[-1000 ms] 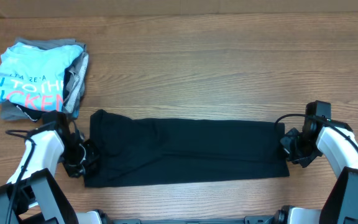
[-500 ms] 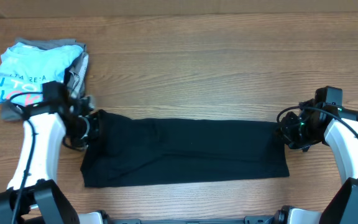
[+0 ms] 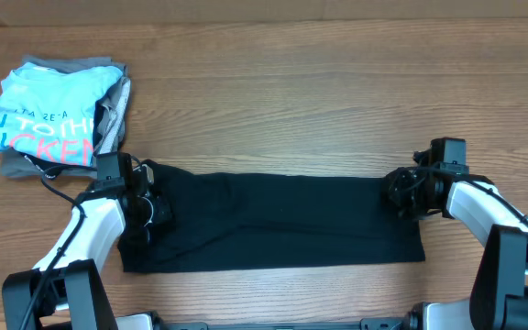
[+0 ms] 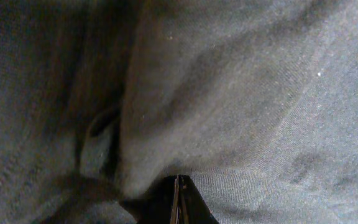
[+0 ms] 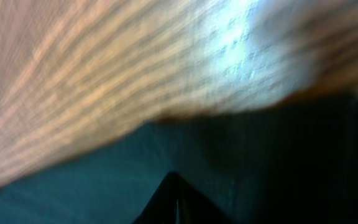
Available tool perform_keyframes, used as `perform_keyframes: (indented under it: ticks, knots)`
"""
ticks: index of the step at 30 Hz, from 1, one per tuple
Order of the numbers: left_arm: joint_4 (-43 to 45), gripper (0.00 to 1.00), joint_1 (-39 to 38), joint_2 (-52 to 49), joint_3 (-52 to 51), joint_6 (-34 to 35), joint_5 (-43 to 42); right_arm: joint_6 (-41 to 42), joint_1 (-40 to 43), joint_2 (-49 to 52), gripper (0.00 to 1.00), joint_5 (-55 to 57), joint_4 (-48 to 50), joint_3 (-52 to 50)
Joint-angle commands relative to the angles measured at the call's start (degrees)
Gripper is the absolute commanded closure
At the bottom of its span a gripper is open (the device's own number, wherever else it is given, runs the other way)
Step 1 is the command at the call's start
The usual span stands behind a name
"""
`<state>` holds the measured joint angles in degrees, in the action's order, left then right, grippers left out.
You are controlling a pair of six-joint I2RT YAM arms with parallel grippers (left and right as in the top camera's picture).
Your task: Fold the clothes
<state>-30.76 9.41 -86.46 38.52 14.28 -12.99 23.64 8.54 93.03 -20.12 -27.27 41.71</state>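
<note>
Overhead: soft black T-shirt (image 3: 273,225), long flat rectangle, left pincer (image 3: 154,213) and right pincer (image 3: 398,193) closed at its ends.

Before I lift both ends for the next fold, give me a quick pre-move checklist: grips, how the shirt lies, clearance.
1. Left gripper shut on the black T-shirt at its left end: ok, fabric bunches at its tips.
2. Right gripper shut at the right end: ok.
3. Right gripper actually pinching fabric: cannot tell, its wrist view is blurred.
4. Shirt lying as one flat strip: ok.
5. Pile with the light blue shirt apart from the strip: ok.
</note>
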Motion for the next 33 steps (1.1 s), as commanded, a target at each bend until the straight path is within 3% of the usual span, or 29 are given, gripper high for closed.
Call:
perform_keyframes:
  ticks: [1,6,9,11,14,16,19,22,26,28,33]
  knots:
    - [4.15,0.96,0.31,-0.55,-1.81,2.49,4.44,6.67,0.26,5.95,0.95,8.87,4.35,-1.25]
    - [11.02,0.96,0.31,-0.55,-1.79,2.47,2.84,14.88,3.82,10.34,0.96,10.21,14.56,-0.7]
    - [15.08,0.96,0.31,-0.55,-1.55,2.47,0.94,14.78,5.57,10.34,0.96,10.16,16.94,0.39]
    - [18.58,0.96,0.31,-0.55,-1.2,2.47,-2.16,10.47,6.36,10.32,0.96,7.1,16.79,2.38]
    - [19.19,0.96,0.31,-0.55,1.7,2.45,-4.66,2.82,7.21,9.25,0.79,-2.05,12.72,6.14]
    - [16.13,0.96,0.39,-0.55,4.76,1.57,-4.68,-1.33,7.98,7.72,0.7,-6.91,7.8,8.7]
    - [8.35,0.94,0.37,-0.55,11.69,-1.6,-4.68,-5.77,9.94,3.91,0.67,-9.57,-2.95,13.42]
    - [-0.55,0.83,0.37,-0.52,18.67,-4.81,-5.01,-7.34,11.8,0.61,0.63,-9.51,-12.63,16.87]
    - [-12.35,0.68,0.31,-0.52,26.32,-9.97,-6.56,-8.48,14.38,-1.07,0.49,-6.67,-22.05,18.21]
    - [-18.93,0.62,0.33,-0.52,29.94,-12.44,-6.54,-11.13,16.41,-0.61,0.35,-0.07,-26.05,18.16]
    - [-23.76,0.51,0.33,-0.52,31.85,-15.63,-6.54,-13.2,18.93,-0.33,0.34,-0.35,-27.56,18.01]
